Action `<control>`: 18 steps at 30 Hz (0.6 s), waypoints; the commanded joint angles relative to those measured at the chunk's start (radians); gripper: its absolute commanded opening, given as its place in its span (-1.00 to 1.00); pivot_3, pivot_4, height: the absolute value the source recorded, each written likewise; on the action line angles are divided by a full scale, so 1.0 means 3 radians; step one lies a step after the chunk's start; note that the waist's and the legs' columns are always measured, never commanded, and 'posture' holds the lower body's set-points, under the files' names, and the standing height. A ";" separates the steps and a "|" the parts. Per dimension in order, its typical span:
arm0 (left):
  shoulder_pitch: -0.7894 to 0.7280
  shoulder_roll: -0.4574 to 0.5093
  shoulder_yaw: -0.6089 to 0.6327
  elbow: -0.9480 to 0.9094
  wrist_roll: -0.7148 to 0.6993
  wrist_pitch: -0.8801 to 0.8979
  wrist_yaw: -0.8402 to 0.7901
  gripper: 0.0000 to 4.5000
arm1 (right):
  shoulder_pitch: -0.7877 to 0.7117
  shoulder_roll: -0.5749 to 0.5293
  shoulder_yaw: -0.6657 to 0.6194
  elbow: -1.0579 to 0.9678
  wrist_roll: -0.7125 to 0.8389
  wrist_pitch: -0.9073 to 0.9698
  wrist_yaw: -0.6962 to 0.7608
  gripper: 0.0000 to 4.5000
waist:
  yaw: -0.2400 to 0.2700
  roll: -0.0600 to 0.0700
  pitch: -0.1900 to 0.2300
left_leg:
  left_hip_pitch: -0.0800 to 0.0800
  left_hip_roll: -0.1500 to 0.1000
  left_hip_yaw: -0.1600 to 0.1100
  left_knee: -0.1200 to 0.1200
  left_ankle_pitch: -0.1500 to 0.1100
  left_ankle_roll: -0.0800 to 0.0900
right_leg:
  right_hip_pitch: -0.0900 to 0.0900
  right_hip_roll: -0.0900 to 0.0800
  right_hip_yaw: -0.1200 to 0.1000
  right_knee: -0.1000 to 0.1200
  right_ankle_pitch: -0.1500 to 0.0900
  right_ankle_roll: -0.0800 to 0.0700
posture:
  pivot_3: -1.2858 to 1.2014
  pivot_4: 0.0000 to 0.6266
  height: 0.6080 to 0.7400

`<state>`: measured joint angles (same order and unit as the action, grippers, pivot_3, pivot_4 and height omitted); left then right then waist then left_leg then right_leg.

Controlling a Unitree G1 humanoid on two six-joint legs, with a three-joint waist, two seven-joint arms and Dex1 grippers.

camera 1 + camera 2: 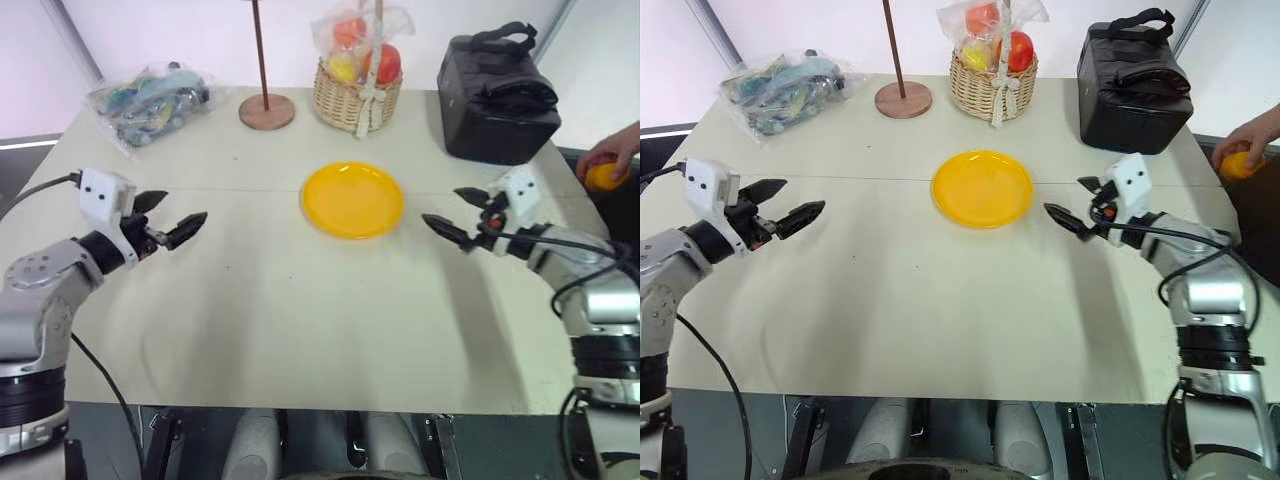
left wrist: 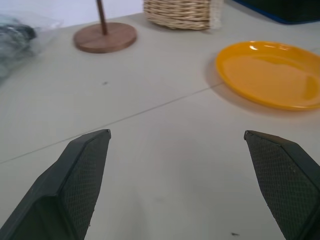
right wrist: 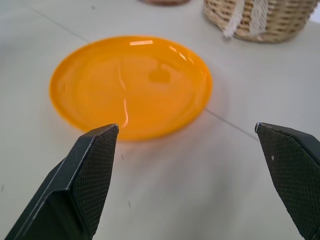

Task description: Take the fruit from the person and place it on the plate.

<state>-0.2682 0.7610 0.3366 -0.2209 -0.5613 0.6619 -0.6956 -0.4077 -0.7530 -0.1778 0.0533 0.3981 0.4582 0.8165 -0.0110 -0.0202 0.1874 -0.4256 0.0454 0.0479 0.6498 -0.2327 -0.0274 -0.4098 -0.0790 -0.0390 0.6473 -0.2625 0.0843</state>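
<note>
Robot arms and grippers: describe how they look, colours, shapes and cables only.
Both arms have silver-grey metal links with black joint rings. A white boxy camera block tops each wrist. The left gripper and right gripper each carry two black, pointed fingers with cross-hatched pads. Black cables trail along the forearms.

Both arms are silver-grey with white boxy wrist housings, black cables and black, pointed, cross-hatched fingers [image 2: 82, 175] at the front of each gripper [image 1: 170, 217] [image 1: 458, 213].

a wicker basket [image 1: 357, 97] of wrapped fruit, a black bag [image 1: 497, 98], a wooden stand [image 1: 266, 110] and a plastic packet [image 1: 150, 100] line the table's [image 1: 300, 330] far edge.
</note>
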 commanded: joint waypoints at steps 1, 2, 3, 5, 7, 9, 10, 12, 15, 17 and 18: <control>-0.0040 0.0113 -0.0011 -0.0204 -0.0183 0.0088 -0.0210 1.00 | 0.0069 -0.0180 -0.0157 -0.0132 0.0119 0.0102 0.0182 1.00 | -0.0003 0.0000 0.0000 | 0.0000 0.0000 0.0000 0.0000 0.0000 0.0000 | 0.0000 0.0000 0.0000 0.0000 0.0000 0.0000 | 0.03 -0.52 1.00; -0.0042 0.0128 -0.0019 -0.0221 -0.0216 0.0120 -0.0243 1.00 | 0.0094 -0.0206 -0.0174 -0.0138 0.0125 0.0112 0.0197 1.00 | -0.0004 0.0000 0.0000 | 0.0000 0.0000 0.0000 0.0000 0.0000 0.0000 | 0.0000 0.0001 0.0000 0.0000 0.0000 0.0000 | 0.03 -0.52 1.00; -0.0048 0.0143 -0.0029 -0.0230 -0.0227 0.0140 -0.0256 1.00 | 0.0113 -0.0218 -0.0190 -0.0145 0.0126 0.0120 0.0193 1.00 | -0.0004 0.0000 0.0000 | 0.0000 0.0001 0.0001 0.0000 0.0000 0.0000 | 0.0000 0.0001 0.0001 0.0000 0.0000 0.0000 | 0.03 -0.52 1.00; -0.0068 0.0186 -0.0050 -0.0219 -0.0206 0.0176 -0.0266 1.00 | 0.0144 -0.0226 -0.0215 -0.0159 0.0124 0.0125 0.0178 1.00 | -0.0005 0.0000 0.0000 | 0.0001 0.0001 0.0001 0.0000 0.0000 0.0000 | -0.0001 0.0002 0.0002 0.0000 0.0000 0.0000 | 0.03 -0.52 1.00; -0.0097 0.0224 -0.0052 -0.0186 -0.0199 0.0174 -0.0292 1.00 | 0.0178 -0.0220 -0.0231 -0.0181 0.0113 0.0119 0.0161 1.00 | -0.0001 0.0000 0.0000 | 0.0001 0.0001 0.0002 0.0000 0.0000 0.0000 | -0.0001 0.0002 0.0003 0.0001 0.0000 0.0000 | 0.03 -0.52 1.00; -0.0132 0.0238 -0.0049 -0.0153 -0.0209 0.0177 -0.0296 1.00 | 0.0207 -0.0203 -0.0228 -0.0195 0.0096 0.0104 0.0145 1.00 | 0.0000 0.0000 0.0000 | 0.0000 0.0001 0.0002 0.0000 0.0000 0.0000 | -0.0001 0.0002 0.0003 0.0000 0.0000 0.0000 | 0.03 -0.52 1.00; -0.0142 0.0241 -0.0050 -0.0142 -0.0210 0.0177 -0.0298 1.00 | 0.0216 -0.0198 -0.0221 -0.0201 0.0089 0.0098 0.0138 1.00 | 0.0002 0.0000 0.0000 | 0.0000 0.0001 0.0002 0.0000 0.0000 0.0000 | -0.0001 0.0002 0.0003 0.0000 0.0000 0.0000 | 0.03 -0.52 1.00; -0.0145 0.0246 -0.0053 -0.0131 -0.0210 0.0172 -0.0304 1.00 | 0.0225 -0.0183 -0.0212 -0.0212 0.0085 0.0093 0.0120 1.00 | 0.0002 0.0000 0.0000 | 0.0000 0.0000 0.0003 0.0001 0.0000 0.0000 | -0.0001 0.0002 0.0003 0.0000 0.0000 0.0000 | 0.03 -0.52 1.00; -0.0133 0.0239 -0.0062 -0.0119 -0.0210 0.0164 -0.0308 1.00 | 0.0216 -0.0161 -0.0188 -0.0221 0.0084 0.0093 0.0095 1.00 | 0.0001 0.0000 0.0000 | 0.0000 0.0000 0.0003 0.0001 0.0000 0.0000 | -0.0001 0.0002 0.0004 0.0000 0.0000 0.0000 | 0.03 -0.52 1.00; -0.0134 0.0226 -0.0074 -0.0114 -0.0205 0.0162 -0.0297 1.00 | 0.0190 -0.0152 -0.0172 -0.0210 0.0079 0.0091 0.0082 1.00 | 0.0001 0.0000 0.0000 | 0.0000 0.0000 0.0002 0.0000 0.0000 0.0000 | -0.0001 0.0002 0.0004 0.0000 0.0000 0.0000 | 0.03 -0.52 1.00; -0.0137 0.0214 -0.0080 -0.0111 -0.0203 0.0161 -0.0284 1.00 | 0.0179 -0.0146 -0.0165 -0.0205 0.0078 0.0091 0.0078 1.00 | 0.0001 0.0000 0.0000 | 0.0000 0.0000 0.0003 0.0000 0.0000 0.0000 | -0.0001 0.0002 0.0004 0.0000 0.0000 0.0000 | 0.03 -0.52 1.00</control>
<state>-0.2914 0.8197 0.2998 -0.2497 -0.6199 0.7176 -0.7836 -0.3367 -0.7989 -0.2108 0.0287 0.4145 0.4963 0.8449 -0.0107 -0.0201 0.1874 -0.4255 0.0455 0.0486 0.6499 -0.2327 -0.0274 -0.4102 -0.0785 -0.0378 0.6474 -0.2626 0.0843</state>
